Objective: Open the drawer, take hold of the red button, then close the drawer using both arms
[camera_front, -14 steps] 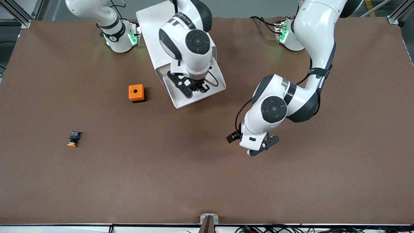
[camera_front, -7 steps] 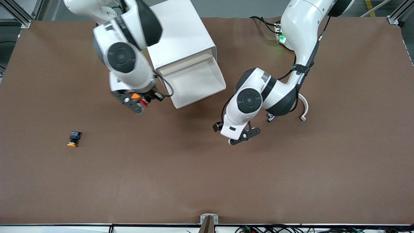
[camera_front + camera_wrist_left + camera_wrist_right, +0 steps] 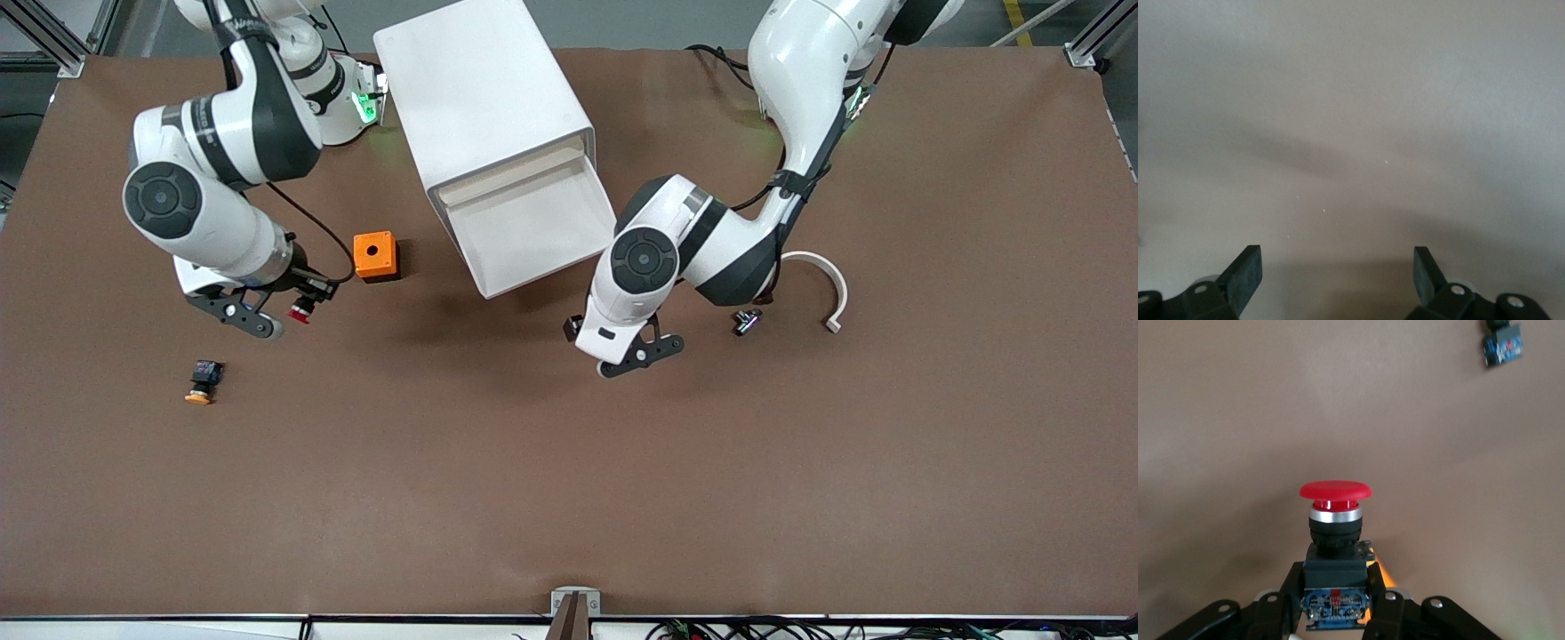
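Observation:
The drawer [image 3: 533, 233] stands pulled out of the white cabinet [image 3: 484, 89], its tray bare. My right gripper [image 3: 286, 311] hangs over the table beside the orange box, toward the right arm's end, shut on the button [image 3: 301, 311]. In the right wrist view the button [image 3: 1335, 513] shows its red cap above a black and blue body, clamped between the right gripper's [image 3: 1336, 590] fingers. My left gripper [image 3: 633, 354] hovers over bare table just off the drawer's front corner. In the left wrist view the left gripper [image 3: 1336, 273] is open with nothing between its fingers.
An orange box with a hole [image 3: 374, 256] sits beside the drawer. A like button with an orange-yellow cap [image 3: 202, 380] lies nearer the front camera, also seen in the right wrist view [image 3: 1502, 343]. A white curved piece [image 3: 827, 283] and a small dark part [image 3: 747, 321] lie toward the left arm's end.
The right arm lifted the button out of the drawer and swung it past the orange box toward its own end. The left arm moved closer to the drawer's front, still open.

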